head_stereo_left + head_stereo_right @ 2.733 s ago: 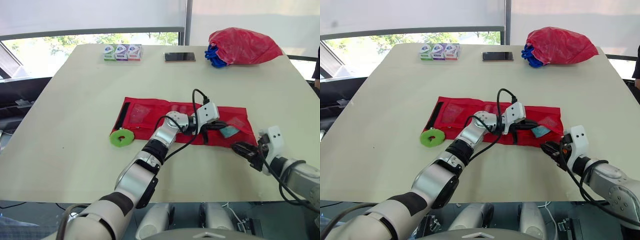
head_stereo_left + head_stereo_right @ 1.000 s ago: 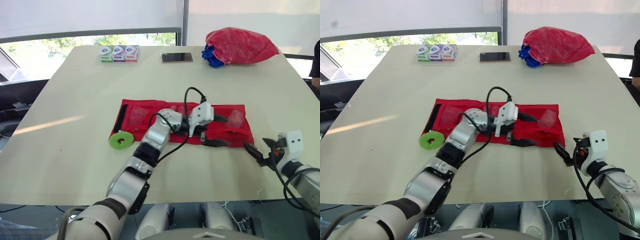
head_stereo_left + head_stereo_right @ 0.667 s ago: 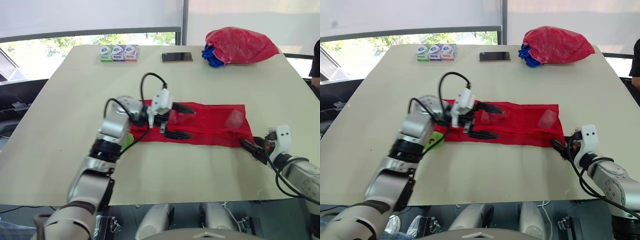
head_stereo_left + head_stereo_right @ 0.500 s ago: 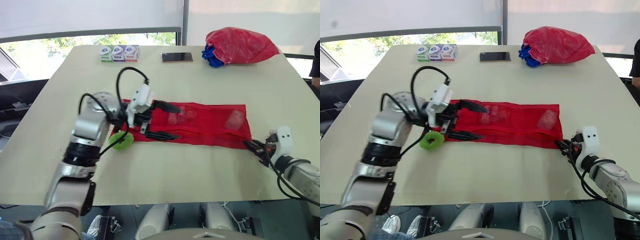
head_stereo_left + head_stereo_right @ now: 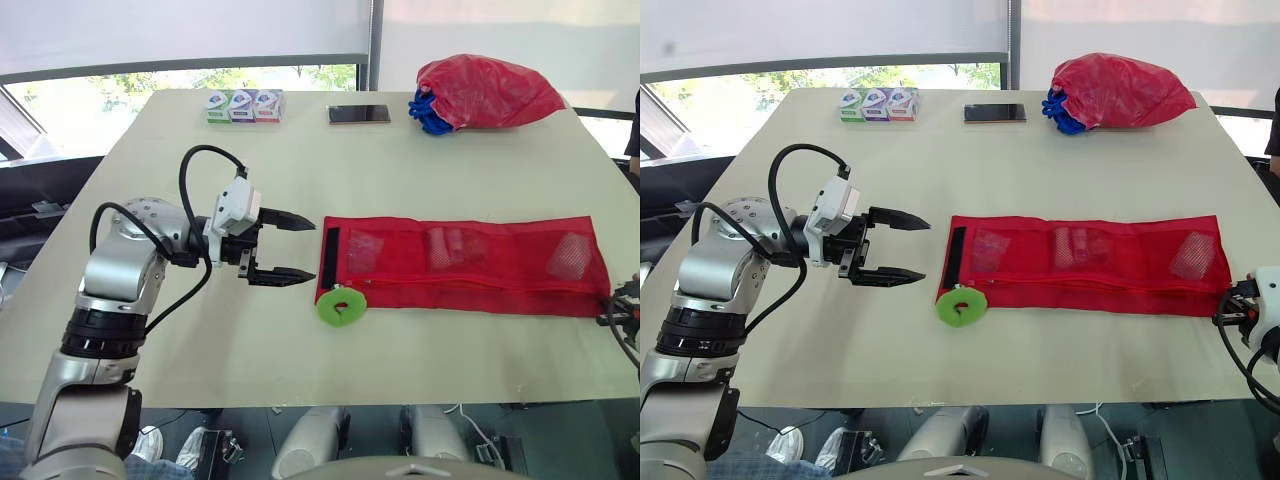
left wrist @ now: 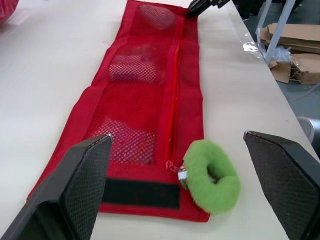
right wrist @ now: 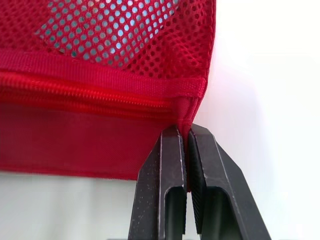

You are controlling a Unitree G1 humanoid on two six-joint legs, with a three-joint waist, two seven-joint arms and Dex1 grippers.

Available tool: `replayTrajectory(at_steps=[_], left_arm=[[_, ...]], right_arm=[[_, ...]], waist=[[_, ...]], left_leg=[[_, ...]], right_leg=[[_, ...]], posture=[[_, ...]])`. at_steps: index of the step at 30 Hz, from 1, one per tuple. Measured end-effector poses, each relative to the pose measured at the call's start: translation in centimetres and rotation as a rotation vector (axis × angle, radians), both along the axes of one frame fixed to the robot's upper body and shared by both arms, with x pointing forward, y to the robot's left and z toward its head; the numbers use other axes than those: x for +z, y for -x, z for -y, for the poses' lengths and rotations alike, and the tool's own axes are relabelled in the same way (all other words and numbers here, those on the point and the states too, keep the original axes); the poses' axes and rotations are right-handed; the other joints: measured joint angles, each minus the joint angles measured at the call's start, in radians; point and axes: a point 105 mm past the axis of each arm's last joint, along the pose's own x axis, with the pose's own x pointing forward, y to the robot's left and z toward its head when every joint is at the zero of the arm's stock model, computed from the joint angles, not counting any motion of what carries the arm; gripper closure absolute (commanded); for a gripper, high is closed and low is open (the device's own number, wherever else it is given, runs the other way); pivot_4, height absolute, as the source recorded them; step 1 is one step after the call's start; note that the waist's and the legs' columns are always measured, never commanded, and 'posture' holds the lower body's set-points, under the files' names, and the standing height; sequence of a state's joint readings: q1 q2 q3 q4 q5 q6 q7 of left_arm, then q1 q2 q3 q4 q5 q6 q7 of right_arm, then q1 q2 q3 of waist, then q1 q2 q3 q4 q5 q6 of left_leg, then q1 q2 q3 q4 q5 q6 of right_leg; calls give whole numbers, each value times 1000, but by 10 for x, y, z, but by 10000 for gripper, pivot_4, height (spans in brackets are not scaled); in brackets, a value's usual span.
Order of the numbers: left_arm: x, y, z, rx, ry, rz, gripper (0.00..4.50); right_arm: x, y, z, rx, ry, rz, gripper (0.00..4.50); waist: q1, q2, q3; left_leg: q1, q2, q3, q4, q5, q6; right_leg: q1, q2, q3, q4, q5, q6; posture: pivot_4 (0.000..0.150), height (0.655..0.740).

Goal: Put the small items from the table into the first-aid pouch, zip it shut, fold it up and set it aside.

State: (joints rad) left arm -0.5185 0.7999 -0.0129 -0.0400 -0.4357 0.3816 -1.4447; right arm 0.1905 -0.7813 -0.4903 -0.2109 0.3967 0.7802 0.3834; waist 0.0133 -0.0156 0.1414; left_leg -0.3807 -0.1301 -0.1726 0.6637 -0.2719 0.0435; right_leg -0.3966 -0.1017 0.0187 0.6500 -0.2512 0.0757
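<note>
The first-aid pouch (image 5: 470,285) has slid toward the robot's right across the table (image 5: 450,170) and is lying flat and stretched out near the front edge. The left gripper (image 5: 312,250) has drawn back off it and is hovering near its left end, fingers spread wide, holding nothing. The right gripper (image 7: 186,131) is pinching the pouch's right end at the zipper seam. A green ring (image 5: 342,306) is resting against the zipper's left end. Small items (image 5: 445,247) are showing through the mesh pockets.
</note>
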Motion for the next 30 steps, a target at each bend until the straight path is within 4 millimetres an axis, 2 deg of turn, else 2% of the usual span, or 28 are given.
replayTrajectory(at_steps=[2, 4, 5, 7, 8, 9, 10, 15, 18, 21, 26, 30], left_arm=[[-2, 2, 1, 2, -1, 2, 0], [-5, 2, -1, 17, 0, -5, 0], [-7, 2, -1, 24, 0, -9, 0], [-15, 0, -5, 79, -6, -28, 0], [-17, -1, -6, 90, -8, -32, 0], [-27, -7, -12, 178, -19, -61, 0], [-31, -11, -16, 221, -24, -74, 0], [-51, -21, -17, 374, 32, -198, 0], [-63, -26, -17, 450, 59, -286, 0], [-76, -33, -21, 531, 77, -365, 0], [-85, -37, -21, 575, 85, -458, 0], [-83, -37, -14, 574, 110, -561, 0]], right_arm=[[1, 0, 0, 2, 18, 0, 34722], [4, -1, -4, 28, 20, 5, 25208], [5, -2, -6, 39, 20, 9, 23177], [12, 1, -14, 89, 29, 27, 11223], [13, 2, -15, 95, 30, 29, 7243], [25, 7, -15, 126, 44, 67, 2687], [29, 10, -18, 146, 46, 80, 548], [60, 35, -37, 283, 20, 161, 548], [80, 45, -61, 405, -23, 229, 548], [88, 52, -92, 539, -90, 241, 548], [101, 54, -119, 664, -156, 303, 548], [112, 54, -141, 741, -205, 359, 548]], waist=[[0, 0, 0], [0, 0, 0], [0, 0, 0], [0, 0, 0], [0, 1, 0], [4, 1, 1], [5, 1, 1], [4, 1, 1], [0, 1, 1], [-1, 1, 1], [3, 0, 1], [5, -1, 1]], left_leg=[[0, 0, 0, 0, 0, 0], [0, 0, 0, 0, 0, 0], [0, 0, 0, 0, 0, 0], [0, 0, 0, -1, 0, 0], [0, 0, 0, -1, 0, 0], [0, 0, 0, -1, 0, 0], [0, 0, 0, -2, 0, 0], [0, 0, -1, -3, 0, 0], [1, 1, 0, -3, 0, 0], [1, 2, 0, -3, -1, 1], [1, 1, 0, -3, 0, 0], [1, 1, 0, -3, 0, 0]], right_leg=[[0, -1, 0, 0, 0, 0], [0, -1, 0, 0, 0, 0], [0, -1, 0, 0, 0, 0], [0, -1, 0, -1, 0, 0], [0, -1, 0, -1, 0, 0], [0, 0, 0, -2, 0, 0], [1, 0, -1, -2, 0, 0], [1, 0, -1, -3, 0, 1], [1, 0, 0, -3, 1, 1], [2, -1, 0, -3, 1, 1], [2, -1, -1, -4, 1, 1], [2, -2, -1, -4, 1, 1]], posture=[[1500, 7400], [1500, 7400], [1500, 7400], [1500, 7400], [1500, 7400], [1500, 7400], [1500, 7400], [1500, 7400], [1500, 7400], [1500, 7400], [1500, 7400], [1500, 7400]])
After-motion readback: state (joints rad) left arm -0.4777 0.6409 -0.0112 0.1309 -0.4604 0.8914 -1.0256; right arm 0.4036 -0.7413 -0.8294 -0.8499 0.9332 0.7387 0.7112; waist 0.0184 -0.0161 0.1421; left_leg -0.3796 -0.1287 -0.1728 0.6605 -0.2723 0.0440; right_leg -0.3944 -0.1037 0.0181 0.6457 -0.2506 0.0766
